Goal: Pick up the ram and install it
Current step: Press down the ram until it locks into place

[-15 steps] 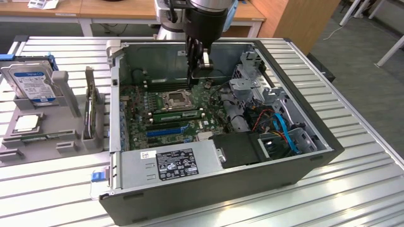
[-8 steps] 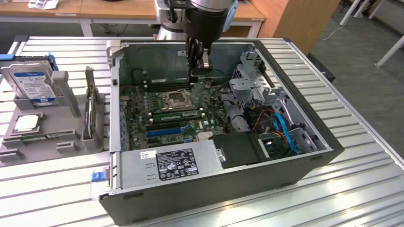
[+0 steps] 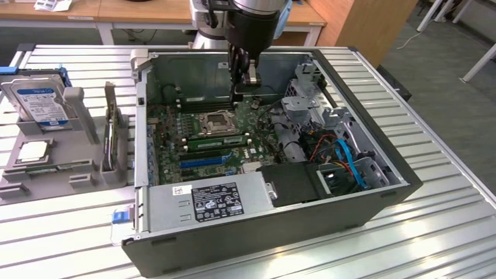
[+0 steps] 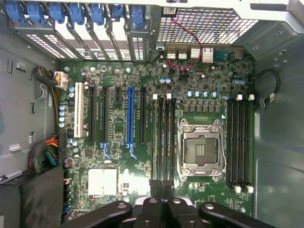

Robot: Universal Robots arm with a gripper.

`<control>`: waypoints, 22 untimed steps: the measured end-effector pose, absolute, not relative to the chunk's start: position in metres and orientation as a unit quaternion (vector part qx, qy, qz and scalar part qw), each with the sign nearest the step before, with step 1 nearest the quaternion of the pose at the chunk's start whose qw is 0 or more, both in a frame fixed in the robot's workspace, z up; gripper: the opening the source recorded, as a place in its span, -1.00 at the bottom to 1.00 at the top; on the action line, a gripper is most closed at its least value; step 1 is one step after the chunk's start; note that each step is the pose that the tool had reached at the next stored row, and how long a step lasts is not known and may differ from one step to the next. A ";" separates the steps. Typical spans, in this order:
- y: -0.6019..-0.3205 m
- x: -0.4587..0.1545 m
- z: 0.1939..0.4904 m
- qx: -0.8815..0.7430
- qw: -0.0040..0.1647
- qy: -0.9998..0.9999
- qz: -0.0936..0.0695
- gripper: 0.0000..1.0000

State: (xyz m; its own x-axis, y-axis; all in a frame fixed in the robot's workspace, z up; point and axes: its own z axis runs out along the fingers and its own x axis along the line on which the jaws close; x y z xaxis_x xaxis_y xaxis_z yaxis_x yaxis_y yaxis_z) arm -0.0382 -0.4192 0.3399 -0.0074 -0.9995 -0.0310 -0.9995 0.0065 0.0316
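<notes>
The ram [image 3: 219,140] is a long green stick standing on edge in a memory slot of the motherboard, just in front of the CPU socket [image 3: 214,122]. My gripper [image 3: 245,81] hangs inside the open computer case [image 3: 364,192], above the motherboard and apart from the stick. In the wrist view the fingertips [image 4: 159,186] are pressed together over one end of the memory slots [image 4: 164,137] beside the socket [image 4: 200,148]. The gripper [image 4: 164,189] is shut, and I see nothing between its fingers.
A grey fixture [image 3: 23,183] at the exterior view's left holds a hard drive [image 3: 35,99], an upright expansion card [image 3: 114,133] and a CPU chip [image 3: 32,151]. Inside the case are the power supply [image 3: 213,200], drive cages [image 3: 310,104] and blue cables [image 3: 352,165].
</notes>
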 end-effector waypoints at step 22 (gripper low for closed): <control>-0.419 -0.008 0.340 0.705 0.000 -0.709 -0.022 -0.80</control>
State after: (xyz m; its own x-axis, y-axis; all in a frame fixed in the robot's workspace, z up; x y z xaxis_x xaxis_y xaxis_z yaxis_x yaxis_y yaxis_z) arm -0.0084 -0.4192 0.3399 -0.0073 -0.9995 -0.0310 -0.9995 0.0064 0.0316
